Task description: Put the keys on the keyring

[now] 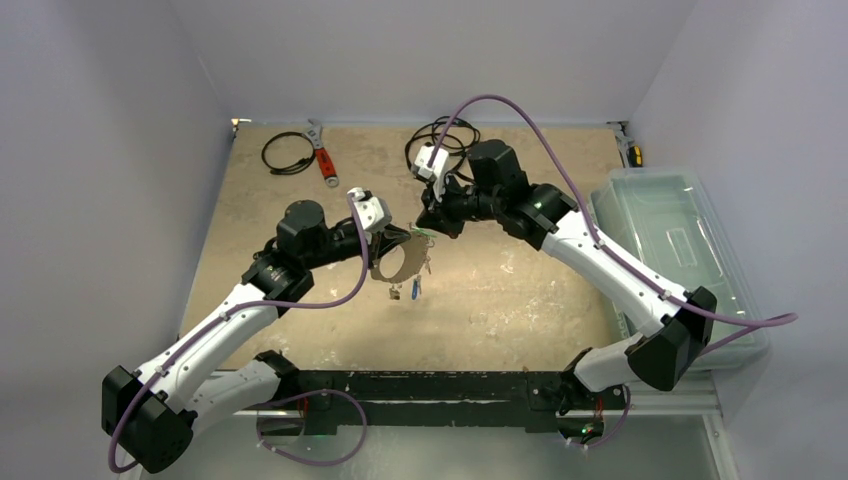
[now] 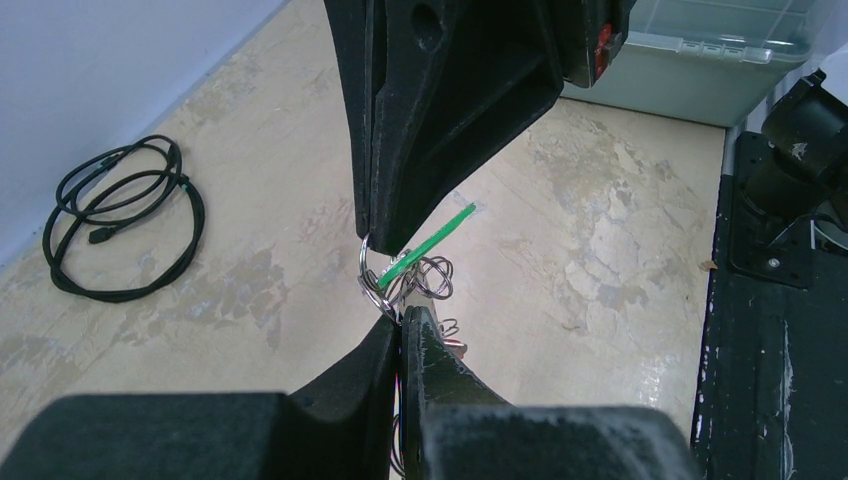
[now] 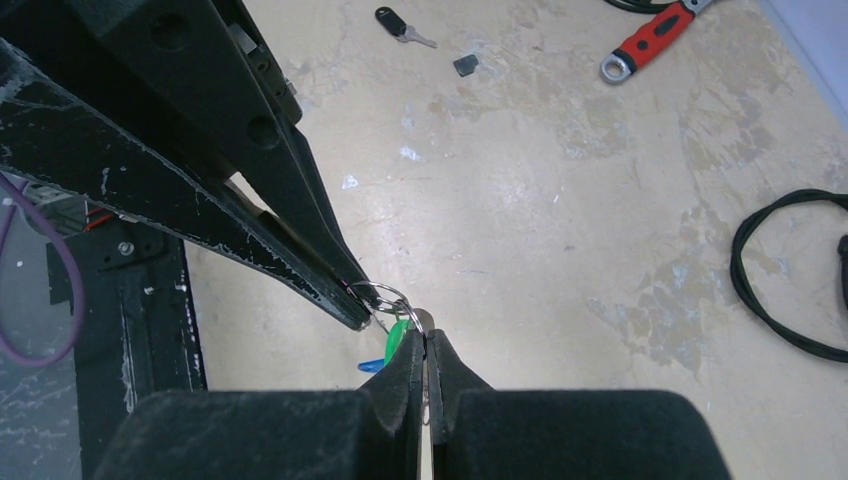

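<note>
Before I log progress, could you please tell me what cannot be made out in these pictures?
- Top view: the keys hanging under the left gripper are too small to count.
- Left wrist view: its own fingers hide what it pinches.
- Right wrist view: the right gripper covers part of the green tag.
- Left wrist view: the wire rings are too tangled to show whether a key is threaded.
</note>
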Motion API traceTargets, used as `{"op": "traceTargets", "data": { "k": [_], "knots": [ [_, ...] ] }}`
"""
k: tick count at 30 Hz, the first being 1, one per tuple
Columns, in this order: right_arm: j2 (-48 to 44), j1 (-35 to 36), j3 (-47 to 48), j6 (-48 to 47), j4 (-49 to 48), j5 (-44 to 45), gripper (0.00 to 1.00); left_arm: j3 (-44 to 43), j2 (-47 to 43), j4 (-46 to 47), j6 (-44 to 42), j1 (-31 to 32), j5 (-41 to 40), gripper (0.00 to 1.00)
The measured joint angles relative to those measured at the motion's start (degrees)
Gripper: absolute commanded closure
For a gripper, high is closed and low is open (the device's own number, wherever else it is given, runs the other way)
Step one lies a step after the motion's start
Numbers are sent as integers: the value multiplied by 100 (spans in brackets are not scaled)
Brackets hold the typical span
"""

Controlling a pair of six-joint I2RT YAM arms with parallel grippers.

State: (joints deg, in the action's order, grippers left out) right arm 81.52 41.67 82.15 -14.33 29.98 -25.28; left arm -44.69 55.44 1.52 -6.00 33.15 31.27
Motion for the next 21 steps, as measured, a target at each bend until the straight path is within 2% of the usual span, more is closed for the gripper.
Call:
{"op": "traceTargets", "data": {
  "k": [16, 18, 21],
  "knots": [
    [11, 2, 109, -448, 264, 48, 94, 0, 0, 4, 0, 0, 164, 100],
    [48, 4, 177, -518, 315, 79, 92, -2, 0, 13, 0, 0, 190, 100],
    [129, 9, 282, -599, 354, 173, 81, -11, 0, 50, 0, 0, 219, 100]
  ]
}}
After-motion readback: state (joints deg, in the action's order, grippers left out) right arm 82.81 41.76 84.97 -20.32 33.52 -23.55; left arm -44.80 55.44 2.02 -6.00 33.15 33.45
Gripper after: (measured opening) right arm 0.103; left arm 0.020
